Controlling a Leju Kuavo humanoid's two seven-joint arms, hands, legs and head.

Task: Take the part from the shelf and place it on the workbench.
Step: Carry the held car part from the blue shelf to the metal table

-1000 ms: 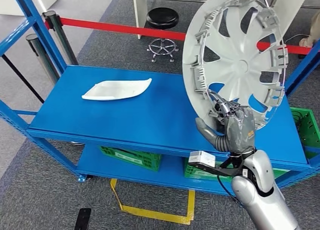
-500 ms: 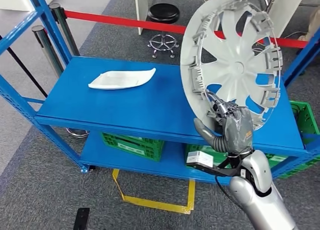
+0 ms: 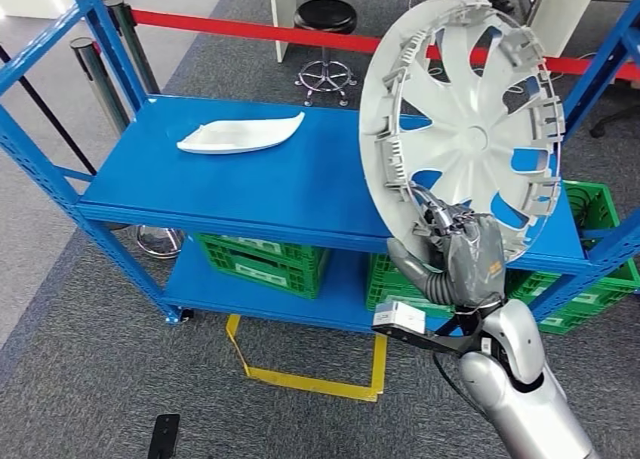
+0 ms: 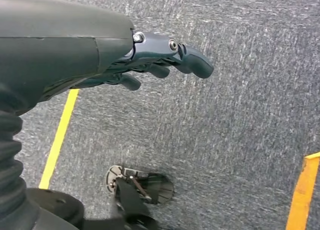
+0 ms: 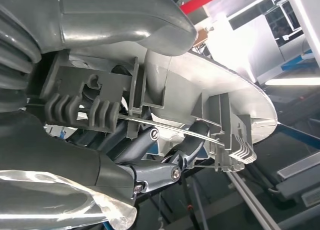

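Carry step of the task. The part, a silver wheel cover [image 3: 464, 129], is already off the blue shelf [image 3: 249, 194] and is held up on edge in front of it, its ribbed inner face toward the head camera. No counter is in view in any picture, so the remaining work, by judgement, is to turn or walk until the counter comes into sight, then lower the cover flat and release it. That move calls for a steady wrist: the cover is wide and light and is held at one point on its rim, so it could swing or slip.

The right robot hand [image 3: 460, 254] grips the cover at its lower rim, fingers on the near side, thumb behind the rim; the cover rises above the hand and leans slightly away. In the right wrist view the dark fingers [image 5: 188, 145] lie under the clip-lined rim of the wheel cover [image 5: 211, 97], closed on it.

The left robot hand [image 4: 158, 64] hangs over grey carpet, holding nothing, its fingers extended and slightly apart.

On the shelf's top deck, well apart from the cover, lies a white curved panel [image 3: 240, 135]. Green crates [image 3: 264, 264] sit on the lower deck
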